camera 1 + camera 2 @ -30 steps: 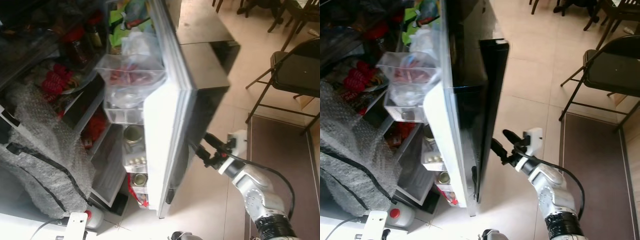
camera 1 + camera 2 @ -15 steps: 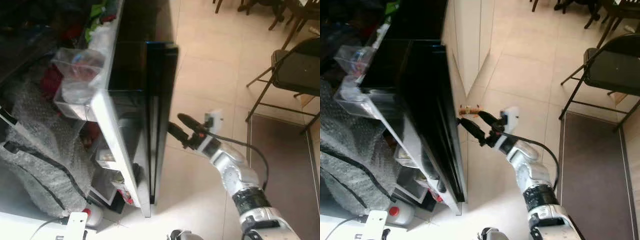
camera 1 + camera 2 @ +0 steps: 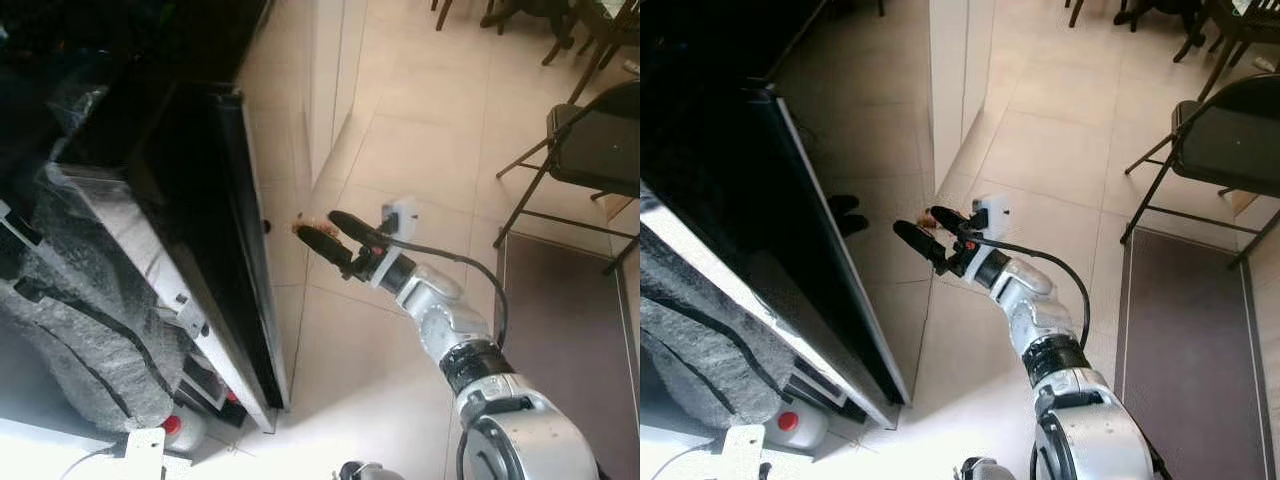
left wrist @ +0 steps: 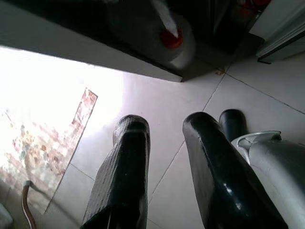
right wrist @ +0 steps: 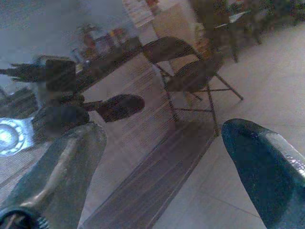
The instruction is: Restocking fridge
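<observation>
At the left of the frame, the black fridge door (image 3: 195, 230) now stands nearly shut; half a second earlier it was still ajar, with bins and jars showing on its inner shelves, and those are now out of sight. Bubble wrap (image 3: 70, 330) bulges at lower left against the door's pale edge, and a jug with a red cap (image 3: 172, 425) sits on the floor beneath it. Just right of the door's free edge, the right gripper (image 3: 335, 237) hangs in mid-frame with its fingers (image 3: 322, 246) spread and nothing between them, near the glossy face but apart from it, having followed the door leftward. Pale floor tiles (image 3: 420, 150) lie open behind and below the silver arm. A folding chair (image 3: 590, 150) and a dark mat (image 3: 560, 300) bound the right side. In the left wrist view, the left gripper (image 4: 164, 157) points down at the tiles, fingers parted.
</observation>
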